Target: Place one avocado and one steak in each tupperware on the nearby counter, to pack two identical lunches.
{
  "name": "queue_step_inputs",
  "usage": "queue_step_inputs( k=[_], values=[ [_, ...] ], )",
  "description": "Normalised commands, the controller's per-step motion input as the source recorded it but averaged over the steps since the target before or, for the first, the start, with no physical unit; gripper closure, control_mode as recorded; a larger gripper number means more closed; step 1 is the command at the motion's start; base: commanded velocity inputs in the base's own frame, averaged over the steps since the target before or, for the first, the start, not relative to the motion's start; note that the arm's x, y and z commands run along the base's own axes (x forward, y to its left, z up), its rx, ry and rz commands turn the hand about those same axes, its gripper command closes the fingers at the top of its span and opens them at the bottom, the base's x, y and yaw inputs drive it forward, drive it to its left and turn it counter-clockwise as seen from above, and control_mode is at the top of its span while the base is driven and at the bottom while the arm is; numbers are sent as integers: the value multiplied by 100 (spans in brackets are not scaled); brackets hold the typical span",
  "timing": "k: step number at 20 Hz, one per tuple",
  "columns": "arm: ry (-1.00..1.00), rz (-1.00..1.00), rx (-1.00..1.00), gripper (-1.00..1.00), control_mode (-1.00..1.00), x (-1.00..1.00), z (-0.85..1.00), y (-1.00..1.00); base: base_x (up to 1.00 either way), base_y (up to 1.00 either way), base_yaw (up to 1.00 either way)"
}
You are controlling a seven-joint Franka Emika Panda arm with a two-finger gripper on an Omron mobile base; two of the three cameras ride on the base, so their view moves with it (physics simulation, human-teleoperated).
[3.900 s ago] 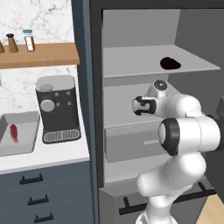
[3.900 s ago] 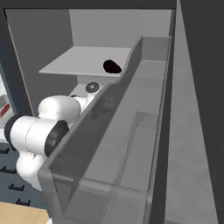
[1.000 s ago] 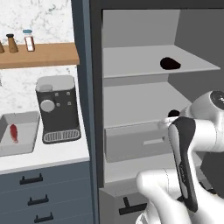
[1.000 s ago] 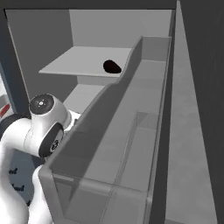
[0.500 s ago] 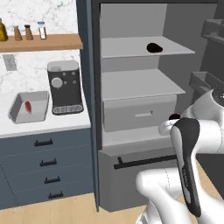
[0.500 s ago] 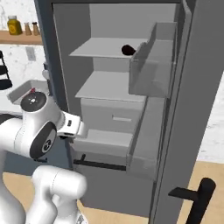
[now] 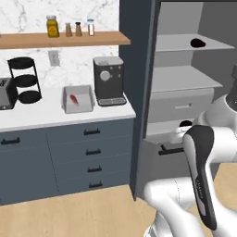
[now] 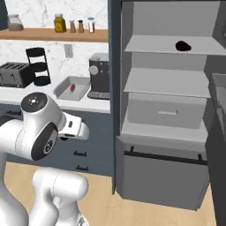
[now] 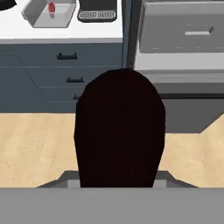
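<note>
Starting with the left base view, we note the white counter (image 7: 55,115) over blue-grey drawers (image 7: 92,150). On it stands a grey tupperware (image 7: 77,99) just left of the coffee machine (image 7: 109,81), with a red steak (image 7: 74,99) lying inside. A toaster (image 7: 5,93) and a black tiered rack (image 7: 23,81) stand further left, and jars (image 7: 53,26) sit on the wooden shelf (image 7: 65,39) above. To the right, the open fridge (image 7: 185,88) holds a dark item (image 7: 198,43) on its upper shelf; we cannot tell what it is. A small dark shape (image 7: 185,124) shows beside the white arm (image 7: 203,152).

Turning to the right base view, we record the same tupperware (image 8: 72,88) with the steak (image 8: 73,88) in it, beside the coffee machine (image 8: 99,73). The dark item (image 8: 183,46) lies on the top fridge shelf, above a closed grey drawer (image 8: 167,110).

Closing with the hand view, we find the hand (image 9: 119,181) pinching an avocado (image 9: 119,131), near-black and upright, held over the wooden floor (image 9: 35,148). The tupperware (image 9: 49,12) with its steak (image 9: 51,8) sits on the counter (image 9: 61,33) at upper left, well apart from the avocado.
</note>
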Motion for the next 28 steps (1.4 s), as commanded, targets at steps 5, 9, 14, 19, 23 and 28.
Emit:
queue_step_inputs(
  k=[5, 9, 14, 19, 23, 28],
  values=[
    [0, 0, 0, 100, 100, 0, 0, 0, 8, 100, 2],
    [0, 0, 0, 100, 100, 0, 0, 0, 33, 100, 1],
    [0, 0, 0, 100, 100, 0, 0, 0, 40, 99, 1],
    [0, 0, 0, 100, 100, 0, 0, 0, 55, 100, 1],
    [0, 0, 0, 100, 100, 0, 0, 0, 83, 100, 2],
    [0, 0, 0, 100, 100, 0, 0, 0, 90, 100, 3]
  ],
)
